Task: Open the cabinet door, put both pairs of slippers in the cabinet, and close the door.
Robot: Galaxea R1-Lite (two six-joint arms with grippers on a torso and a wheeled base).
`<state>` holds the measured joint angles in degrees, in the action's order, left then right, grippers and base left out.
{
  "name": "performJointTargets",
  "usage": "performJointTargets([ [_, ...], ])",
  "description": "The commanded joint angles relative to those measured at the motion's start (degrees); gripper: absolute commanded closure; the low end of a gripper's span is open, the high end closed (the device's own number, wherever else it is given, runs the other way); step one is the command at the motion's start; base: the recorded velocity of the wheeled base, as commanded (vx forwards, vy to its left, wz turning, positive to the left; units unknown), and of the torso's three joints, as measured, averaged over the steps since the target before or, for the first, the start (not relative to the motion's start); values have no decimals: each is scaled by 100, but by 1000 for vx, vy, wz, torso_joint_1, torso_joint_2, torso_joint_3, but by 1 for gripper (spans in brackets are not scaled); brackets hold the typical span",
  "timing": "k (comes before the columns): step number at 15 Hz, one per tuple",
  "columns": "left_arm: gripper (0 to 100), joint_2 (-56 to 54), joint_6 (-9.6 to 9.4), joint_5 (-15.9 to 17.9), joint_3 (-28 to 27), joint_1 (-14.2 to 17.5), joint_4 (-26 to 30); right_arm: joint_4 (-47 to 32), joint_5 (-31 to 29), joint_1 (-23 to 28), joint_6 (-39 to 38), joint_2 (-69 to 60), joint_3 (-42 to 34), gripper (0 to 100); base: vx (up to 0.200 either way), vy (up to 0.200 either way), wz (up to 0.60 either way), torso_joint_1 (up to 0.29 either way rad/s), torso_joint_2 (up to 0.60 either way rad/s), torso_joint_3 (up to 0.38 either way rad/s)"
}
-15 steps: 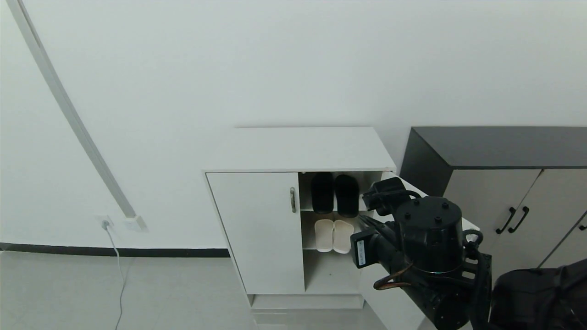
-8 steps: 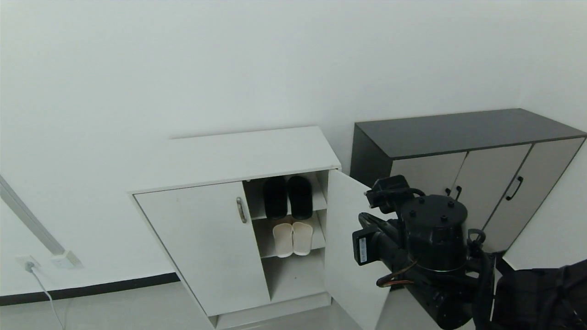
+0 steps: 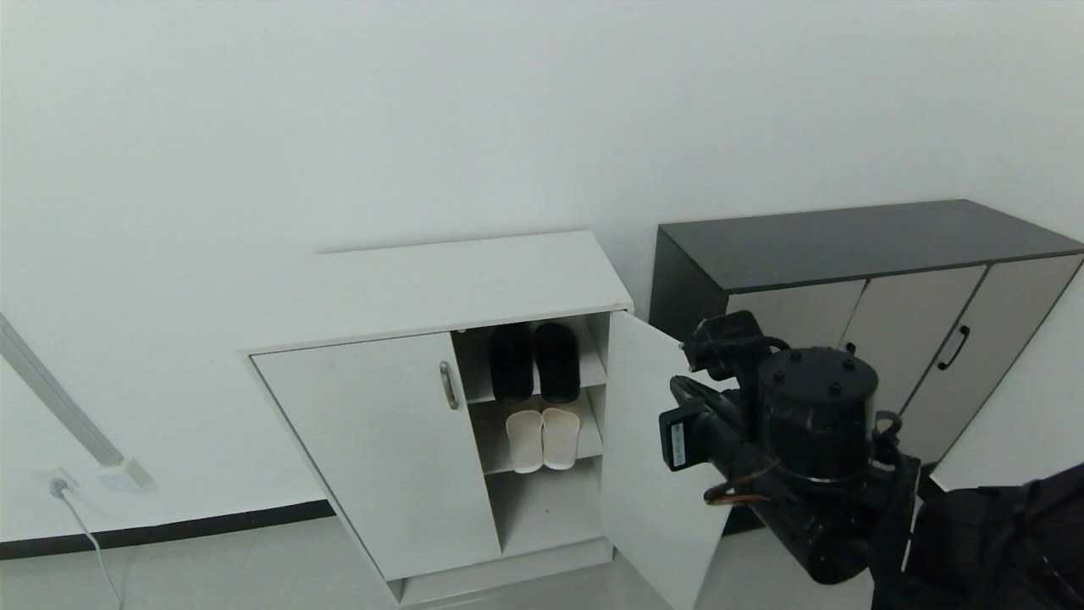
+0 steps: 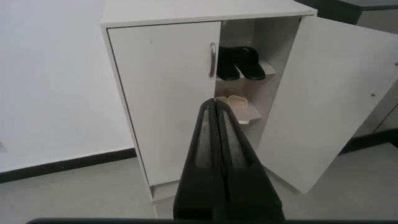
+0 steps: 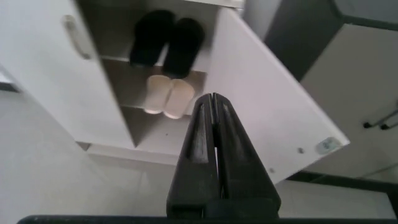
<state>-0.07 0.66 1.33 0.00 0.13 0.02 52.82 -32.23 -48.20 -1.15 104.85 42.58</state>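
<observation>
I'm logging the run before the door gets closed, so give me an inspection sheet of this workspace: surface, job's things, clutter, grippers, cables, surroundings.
Surface: floor, bare.
Job's things: cabinet with right door open and left door shut; black slippers on the top shelf, white slippers on the shelf below.
Clutter: nothing seen.
Grippers: left gripper shut, empty, facing the cabinet; right gripper shut, empty, before the open door.
Cables: cable runs from wall socket to the floor.
Surroundings: white wall, slanting conduit, dark cabinet with doors shut.
</observation>
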Motion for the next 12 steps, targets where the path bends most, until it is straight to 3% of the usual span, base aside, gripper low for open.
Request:
performJointTargets([
  [1, 100, 7, 4, -1, 0, 4, -2, -88, 217, 470, 27, 229, 409, 100, 0, 0, 0, 0, 0, 0],
  [3, 100, 7, 4, -1, 0, 4, -2, -659, 358, 1085, -8, 536, 1147, 100, 0, 0, 0, 0, 0, 0],
  [6, 100, 7, 22, -10, -9, 4, -2, -1547, 1096, 1788, -272, 1081, 2272, 100, 0, 0, 0, 0, 0, 0],
  [12, 100, 7, 40, -45, 0, 4, -2, -1881, 1483, 2526, -325, 2197, 3397, 100, 0, 0, 0, 0, 0, 0],
])
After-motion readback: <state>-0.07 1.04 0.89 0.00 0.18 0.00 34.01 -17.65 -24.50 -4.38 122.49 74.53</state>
